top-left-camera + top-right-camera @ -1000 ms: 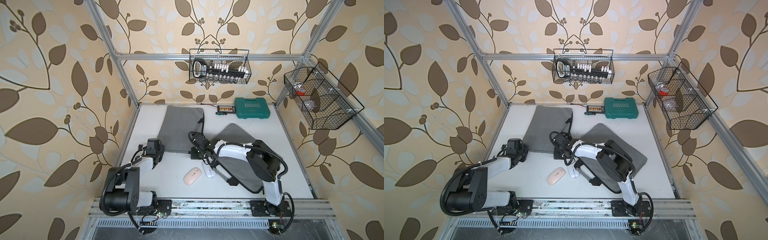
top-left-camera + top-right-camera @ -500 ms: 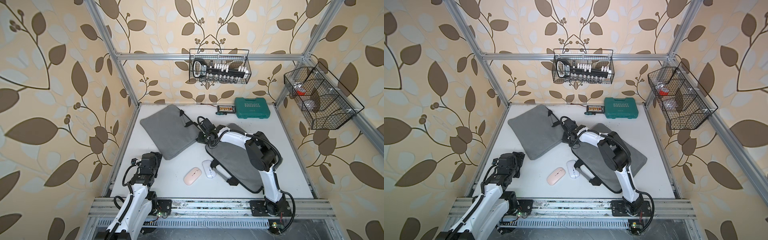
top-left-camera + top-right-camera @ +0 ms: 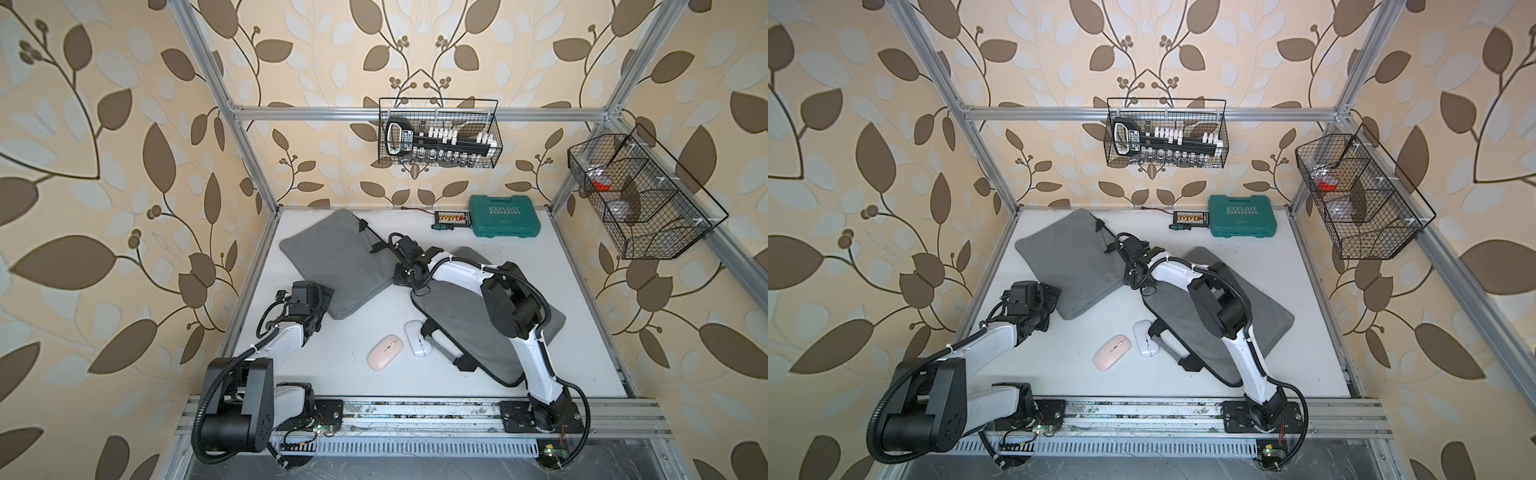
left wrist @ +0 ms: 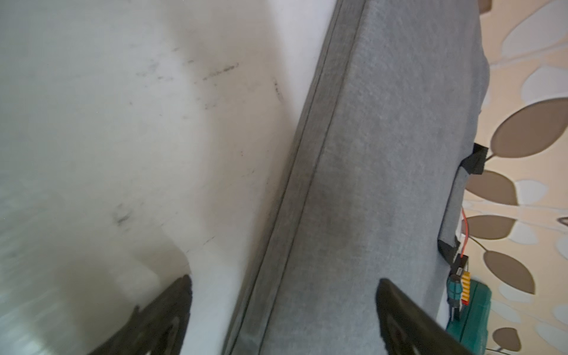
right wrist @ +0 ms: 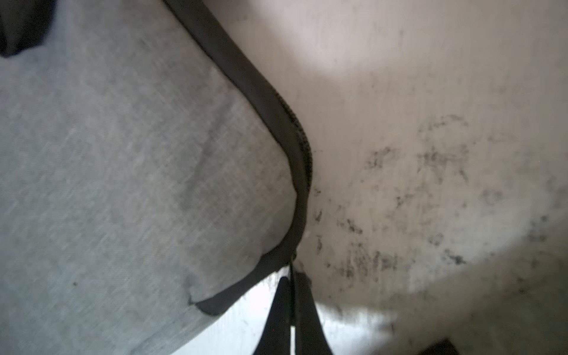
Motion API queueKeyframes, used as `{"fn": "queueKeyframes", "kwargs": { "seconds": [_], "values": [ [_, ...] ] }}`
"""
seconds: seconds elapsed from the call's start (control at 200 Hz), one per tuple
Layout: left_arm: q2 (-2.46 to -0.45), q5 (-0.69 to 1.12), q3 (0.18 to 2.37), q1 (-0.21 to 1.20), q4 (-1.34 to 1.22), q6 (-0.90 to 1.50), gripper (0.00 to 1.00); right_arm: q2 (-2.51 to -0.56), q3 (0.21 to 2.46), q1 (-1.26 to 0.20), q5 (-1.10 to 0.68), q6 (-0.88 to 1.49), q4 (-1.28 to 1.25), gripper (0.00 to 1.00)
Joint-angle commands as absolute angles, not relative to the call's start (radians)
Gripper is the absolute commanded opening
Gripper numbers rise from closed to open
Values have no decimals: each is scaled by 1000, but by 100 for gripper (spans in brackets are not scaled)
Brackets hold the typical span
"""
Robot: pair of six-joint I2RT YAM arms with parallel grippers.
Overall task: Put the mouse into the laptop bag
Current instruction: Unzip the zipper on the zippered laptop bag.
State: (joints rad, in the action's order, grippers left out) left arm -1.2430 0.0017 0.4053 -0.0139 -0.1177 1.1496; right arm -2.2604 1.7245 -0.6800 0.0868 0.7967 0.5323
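A pink mouse (image 3: 385, 352) (image 3: 1112, 351) and a white mouse (image 3: 419, 338) (image 3: 1145, 338) lie side by side on the white table near the front. A grey laptop bag (image 3: 336, 257) (image 3: 1071, 262) lies at the back left. My right gripper (image 3: 392, 246) (image 3: 1122, 246) (image 5: 292, 276) is shut on the zipper pull at this bag's corner. My left gripper (image 3: 324, 297) (image 3: 1051, 297) (image 4: 284, 285) stands open over the bag's near corner, with the bag's edge (image 4: 307, 184) between its jaws and untouched. A second grey bag (image 3: 457, 324) (image 3: 1266, 316) lies under my right arm.
A green tool case (image 3: 505, 216) and a small bit set (image 3: 452, 217) sit by the back wall. Wire baskets hang on the back wall (image 3: 438, 137) and the right wall (image 3: 636, 195). Metal frame posts border the table.
The back-left bag has swung round on the table, dragged by my shut right gripper. My left gripper has opened, drawn back toward the front and returned to the bag's near corner.
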Motion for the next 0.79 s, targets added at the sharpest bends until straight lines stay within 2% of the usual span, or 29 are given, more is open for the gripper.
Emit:
{"fn": "queueKeyframes", "kwargs": {
  "seconds": [0.0, 0.075, 0.11, 0.175, 0.22, 0.41, 0.685, 0.745, 0.79],
  "values": [
    [-1279, 43, 403, -12, -218, 1122, 64, -2284, 1720, -669, 119, 837, 580, 0],
    [-1294, 47, 386, -5, -257, 1127, 36, -2269, 1702, -677, 113, 872, 566, 0],
    [-1297, 43, 381, -1, -259, 1133, 26, -2260, 1690, -683, 108, 892, 560, 0],
    [-1297, 42, 367, 8, -270, 1143, 15, -2246, 1664, -690, 90, 945, 544, 0],
    [-1290, 36, 351, 18, -283, 1154, 11, -2236, 1647, -690, 86, 992, 542, 0],
    [-1245, -27, 334, 79, -253, 1178, 7, -2225, 1637, -784, 36, 1087, 519, 0],
    [-1153, -87, 332, 79, -153, 1176, 5, -2221, 1650, -868, 14, 1093, 498, 0],
    [-1127, -115, 349, 76, -99, 1163, 8, -2204, 1624, -883, 5, 1077, 475, 0],
    [-1111, -125, 367, 65, -58, 1145, 17, -2180, 1588, -900, -15, 1044, 426, 0]
  ]
}}
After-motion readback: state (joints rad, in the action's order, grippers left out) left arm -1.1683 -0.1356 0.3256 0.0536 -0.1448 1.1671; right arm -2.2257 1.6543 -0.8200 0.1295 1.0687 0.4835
